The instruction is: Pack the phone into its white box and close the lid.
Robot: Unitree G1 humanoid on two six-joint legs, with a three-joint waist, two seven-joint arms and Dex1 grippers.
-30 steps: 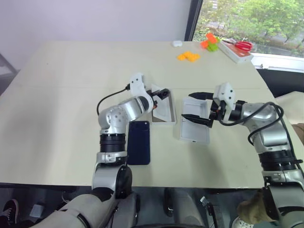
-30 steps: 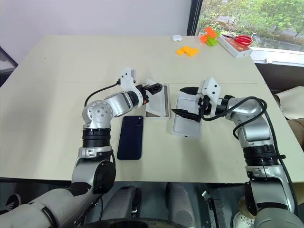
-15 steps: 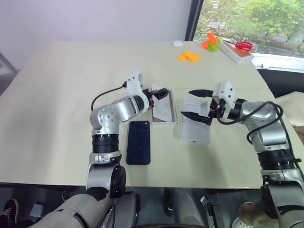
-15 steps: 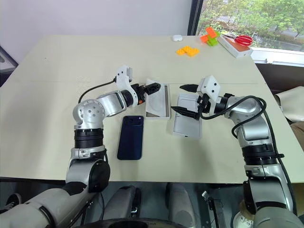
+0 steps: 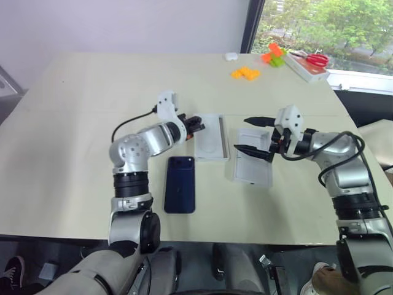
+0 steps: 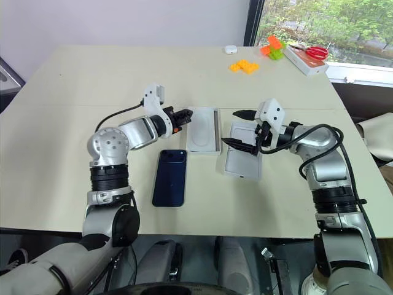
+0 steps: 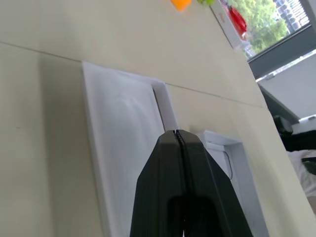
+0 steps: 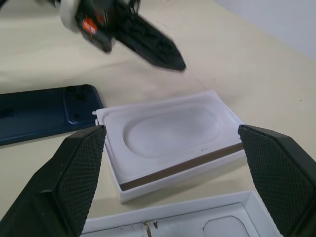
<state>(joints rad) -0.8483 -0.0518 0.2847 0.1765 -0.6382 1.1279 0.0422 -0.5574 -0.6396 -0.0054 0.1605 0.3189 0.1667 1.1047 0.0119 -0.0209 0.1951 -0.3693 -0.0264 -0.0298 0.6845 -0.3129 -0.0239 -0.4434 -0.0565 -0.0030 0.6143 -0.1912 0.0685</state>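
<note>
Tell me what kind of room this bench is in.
Probably an office or lab workroom: a large plain beige table beside a window with trees outside, and scissors and orange toy bricks at the far edge.

Phone [image 5: 180, 192] front-left; white box [image 5: 212, 145] w/ insert, prob. inside; lid [image 5: 253, 164] to right.

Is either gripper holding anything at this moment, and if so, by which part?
Nothing is held. The left gripper is shut on air beside the white box; the right gripper hangs open above the lid. The phone lies untouched on the table.
</note>
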